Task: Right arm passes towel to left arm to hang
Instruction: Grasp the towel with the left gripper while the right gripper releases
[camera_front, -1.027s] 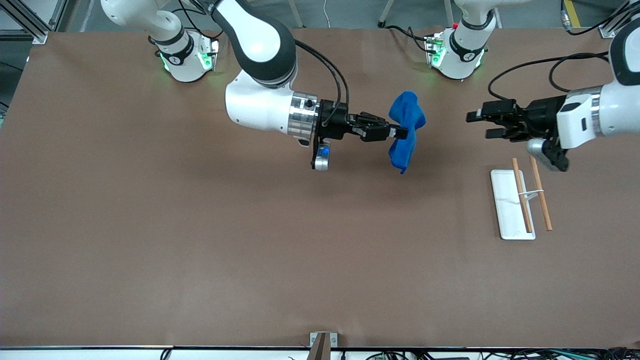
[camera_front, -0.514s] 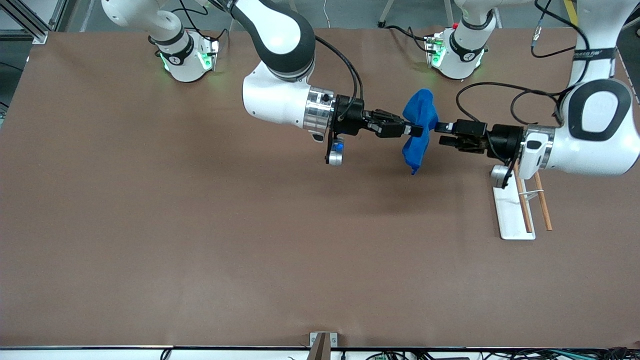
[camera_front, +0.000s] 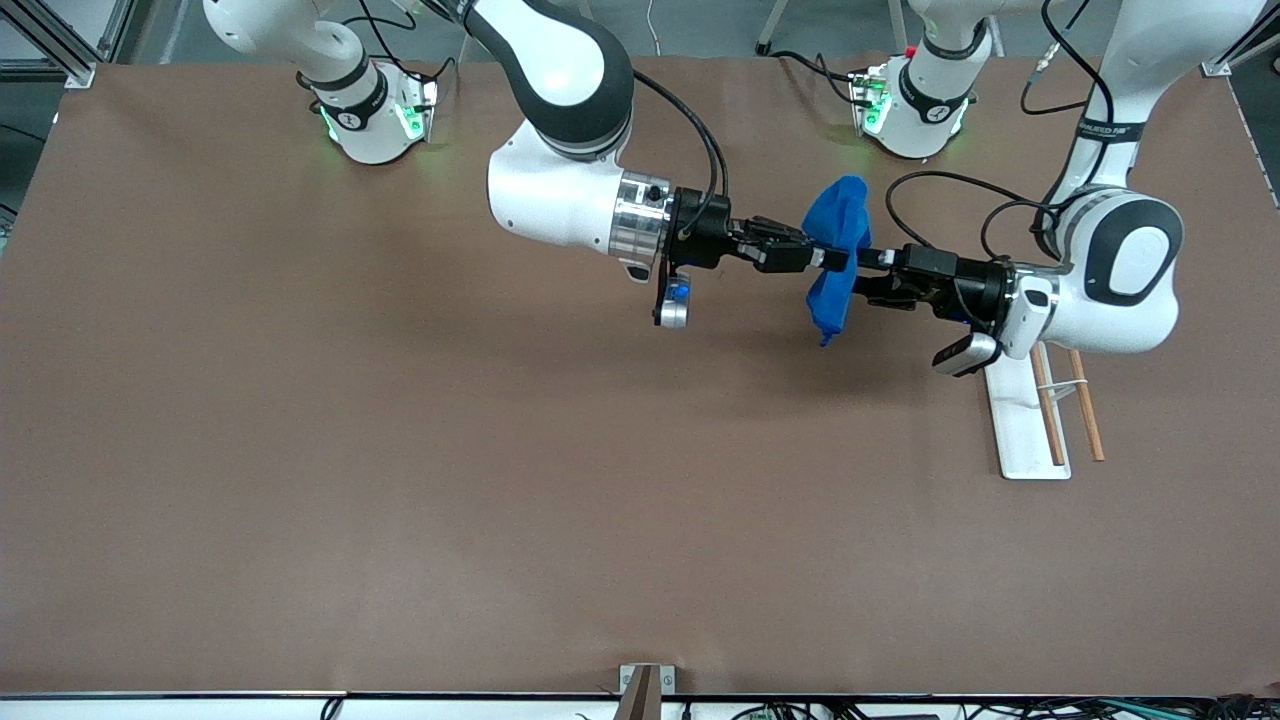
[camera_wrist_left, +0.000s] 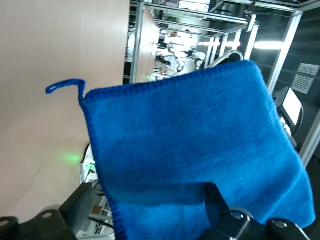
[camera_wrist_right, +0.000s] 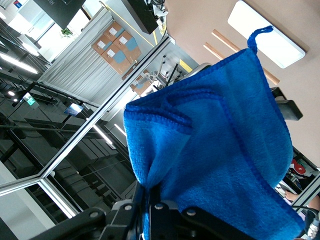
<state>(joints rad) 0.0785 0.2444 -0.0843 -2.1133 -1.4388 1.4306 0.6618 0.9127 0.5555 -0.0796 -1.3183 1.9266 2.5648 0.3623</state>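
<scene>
The right pincer (camera_front: 822, 260) pinches the towel (camera_front: 835, 255) at its middle, holding it up over the bench (camera_front: 400, 450) between the two arm bases' ends. The left pincer (camera_front: 868, 275), spread wide, sits right at the cloth, its fingers (camera_wrist_left: 217, 205) straddling the fabric. A good handover needs the left to clamp firmly on a thick fold before the right lets go. The towel is bright blue, bunched, with a stitched hem and loop (camera_wrist_left: 62, 86).

Brown tabletop (camera_front: 400, 450) fills the view, evenly lit. Aluminium framing (camera_wrist_right: 90, 135) stands beside it, with stacked cardboard boxes (camera_wrist_right: 117, 42) near that framing.
</scene>
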